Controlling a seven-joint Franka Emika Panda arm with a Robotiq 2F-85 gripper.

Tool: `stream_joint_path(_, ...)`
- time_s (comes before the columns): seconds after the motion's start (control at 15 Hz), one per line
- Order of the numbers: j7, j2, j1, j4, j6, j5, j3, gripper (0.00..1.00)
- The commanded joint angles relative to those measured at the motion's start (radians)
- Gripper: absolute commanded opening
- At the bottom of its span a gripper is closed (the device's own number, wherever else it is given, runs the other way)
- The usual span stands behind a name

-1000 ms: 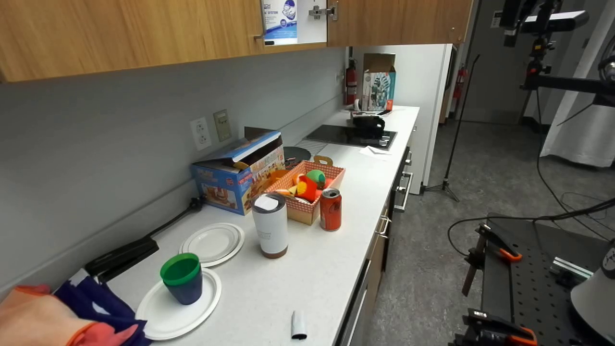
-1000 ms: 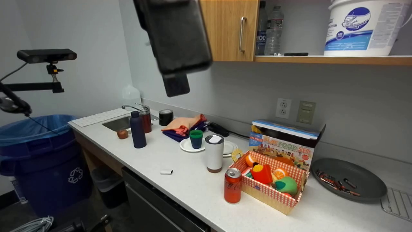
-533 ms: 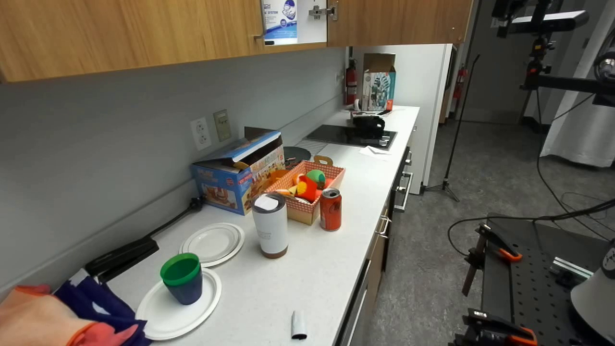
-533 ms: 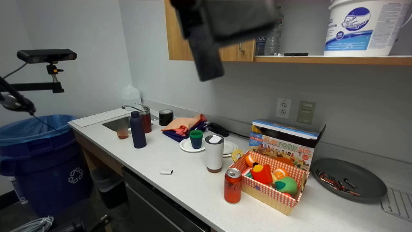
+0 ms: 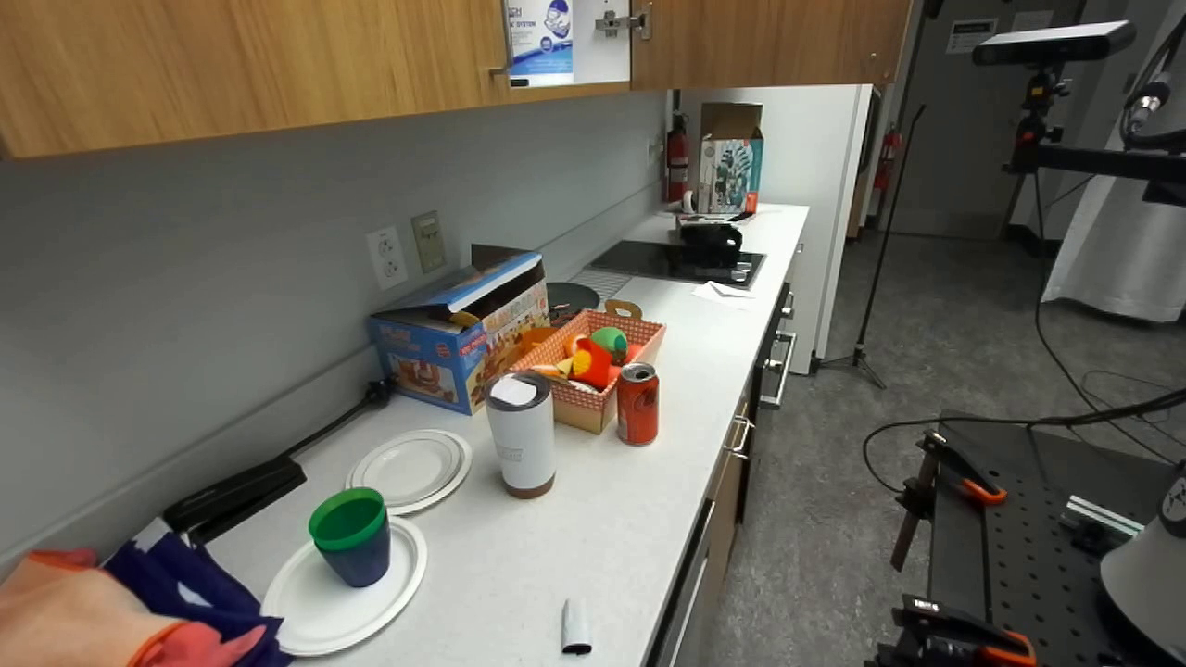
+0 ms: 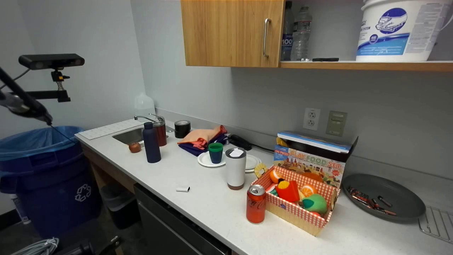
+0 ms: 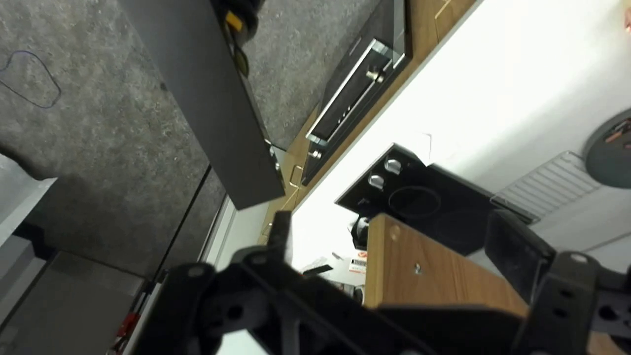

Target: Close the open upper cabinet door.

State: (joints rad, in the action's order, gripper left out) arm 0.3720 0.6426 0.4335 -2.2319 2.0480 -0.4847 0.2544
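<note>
The upper cabinet door point(image 5: 769, 42) stands open in an exterior view, swung out from its hinge, inner face showing. In the wrist view the same door point(image 7: 443, 271) shows its edge and inner face, with a small screw; its handle is hidden. My gripper point(image 7: 392, 223) is open, one finger point(image 7: 281, 231) left of the door's edge and one finger point(image 7: 515, 251) to its right. The door lies between them in the picture; I cannot tell how near it is or whether anything touches. The gripper is out of view in both exterior views.
A neighbouring shut cabinet door point(image 6: 230, 33) has a silver handle. A white tub point(image 6: 400, 32) and bottles stand on the open shelf. Below are a tumbler point(image 6: 236, 168), a can point(image 6: 256, 203) and a basket point(image 6: 297, 209). A stand-mounted camera point(image 5: 1056, 42) is near the cabinet side.
The dark gripper that crossed the top of an exterior view, moving right, has left the picture. The black arm parts at the upper right have also gone. The door has not moved.
</note>
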Motion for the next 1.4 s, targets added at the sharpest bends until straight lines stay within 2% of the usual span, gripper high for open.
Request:
stream_joint_path(0.0,0.071,-0.078,0.034,0.058,0.141,0.007,-0.007,1.0)
stream_joint_path(0.4,0.206,-0.142,0.119,0.064,0.356,-0.016,-0.045,1.0)
stream_joint_path(0.87,0.336,-0.194,0.216,0.076,0.528,-0.021,-0.097,1.0)
stream_joint_path(1.33,0.35,-0.211,0.275,0.08,0.661,-0.009,-0.14,1.0)
